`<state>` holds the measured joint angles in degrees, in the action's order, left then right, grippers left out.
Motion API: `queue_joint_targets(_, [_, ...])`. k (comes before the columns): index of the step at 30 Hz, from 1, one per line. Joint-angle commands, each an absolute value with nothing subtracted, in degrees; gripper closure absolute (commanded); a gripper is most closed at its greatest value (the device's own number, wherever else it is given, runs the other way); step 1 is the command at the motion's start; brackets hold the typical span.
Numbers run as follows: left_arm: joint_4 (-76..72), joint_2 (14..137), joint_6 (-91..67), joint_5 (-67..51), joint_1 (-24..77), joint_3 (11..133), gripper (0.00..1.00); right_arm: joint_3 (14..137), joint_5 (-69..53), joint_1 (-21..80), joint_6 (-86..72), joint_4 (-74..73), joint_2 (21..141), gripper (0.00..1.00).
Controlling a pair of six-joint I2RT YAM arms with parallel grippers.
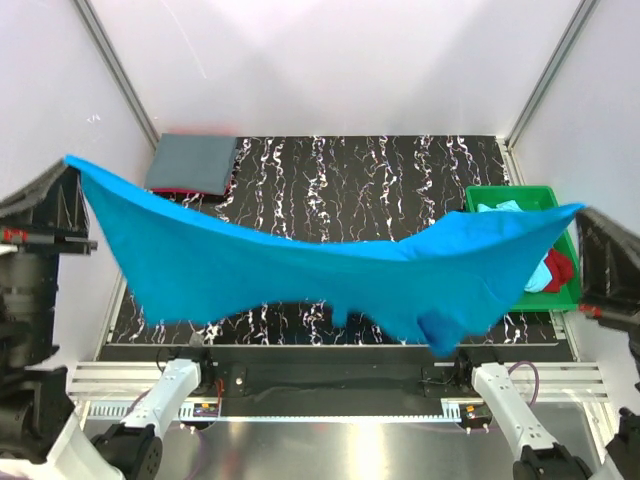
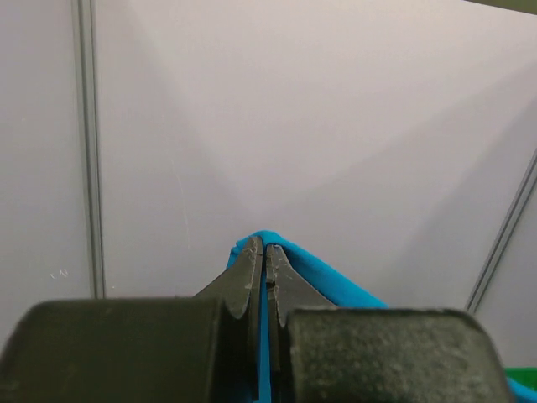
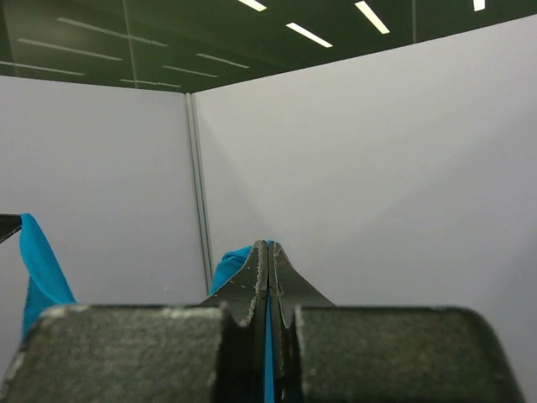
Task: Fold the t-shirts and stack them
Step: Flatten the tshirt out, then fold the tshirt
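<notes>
The turquoise t-shirt (image 1: 300,270) hangs stretched across the frame, its long axis running from the left edge to the right edge and sagging low in the middle. The left gripper (image 2: 265,248) is clamped on the upper-left corner, and the right gripper (image 3: 268,246) is pinched tight on the right-hand corner. Each arm owns its own end. A folded grey shirt (image 1: 192,163) lies at upper left.

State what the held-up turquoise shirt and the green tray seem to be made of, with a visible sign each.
The turquoise shirt: soft, matte cloth, probably a knit; it sags mid-span and hangs in folds. The green tray: likely rigid plastic; straight thin rim, even colour.
</notes>
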<state>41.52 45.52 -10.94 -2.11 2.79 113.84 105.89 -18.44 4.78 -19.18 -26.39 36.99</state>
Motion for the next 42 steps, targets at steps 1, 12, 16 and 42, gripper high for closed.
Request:
queue_joint_targets(1, [40.8, 53.8, -7.7, 2.9, 3.0, 115.7, 1.0, 108.0, -13.6, 4.9, -17.0, -28.4, 48.1, 1.0])
queue_joint_targets(12, [17.8, 71.3, 6.7, 11.3, 2.8, 79.9, 1.0, 64.6, -15.8, 5.0, -24.3, 14.2, 64.8, 1.0])
queue_joint_targets(16, [12.0, 82.7, 4.5, 9.0, -0.6, 77.7, 1.0, 54.3, -11.0, 4.9, -26.7, 35.1, 74.5, 1.0])
queue_joint_targets(42, [9.6, 122.3, 7.5, 3.7, -7.8, 101.3, 1.0, 78.3, -14.9, 6.1, -28.7, 25.8, 114.5, 1.0])
